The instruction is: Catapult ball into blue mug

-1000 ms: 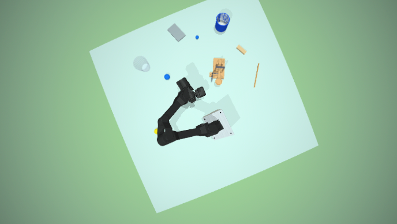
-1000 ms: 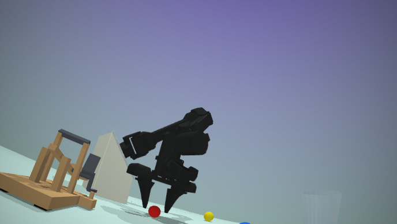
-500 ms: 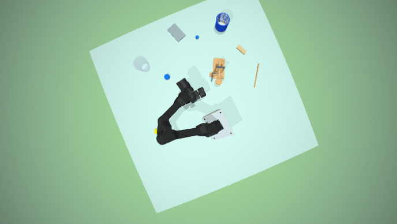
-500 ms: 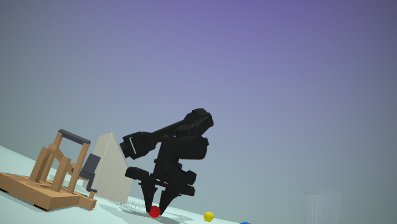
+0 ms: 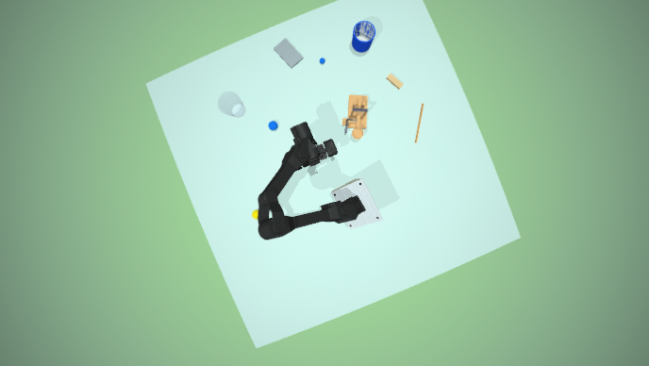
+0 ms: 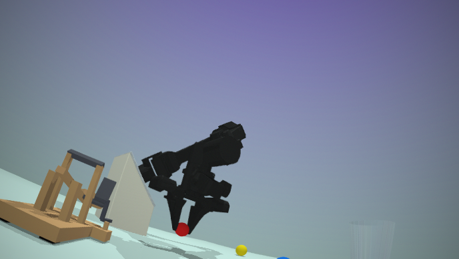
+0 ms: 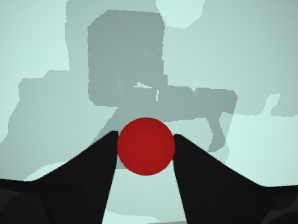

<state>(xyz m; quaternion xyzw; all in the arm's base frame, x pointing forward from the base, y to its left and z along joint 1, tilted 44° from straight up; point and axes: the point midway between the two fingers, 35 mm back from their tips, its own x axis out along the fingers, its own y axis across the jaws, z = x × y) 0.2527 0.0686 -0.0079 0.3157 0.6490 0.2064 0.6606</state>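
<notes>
A red ball is held between the two fingertips of my gripper, which is shut on it, a little above the table; the arm hides the ball in the top view. The wooden catapult stands to one side of the gripper, with its round cup end toward the arm's base in the top view. Dark bars cross its frame. The blue mug stands upright near the table's far edge, beyond the catapult. The mug is not in the exterior view.
A yellow ball, a blue ball, a smaller blue ball, a ribbed clear cup, a grey block, a wooden block and a thin stick lie around. A pale wedge is under the arm's base.
</notes>
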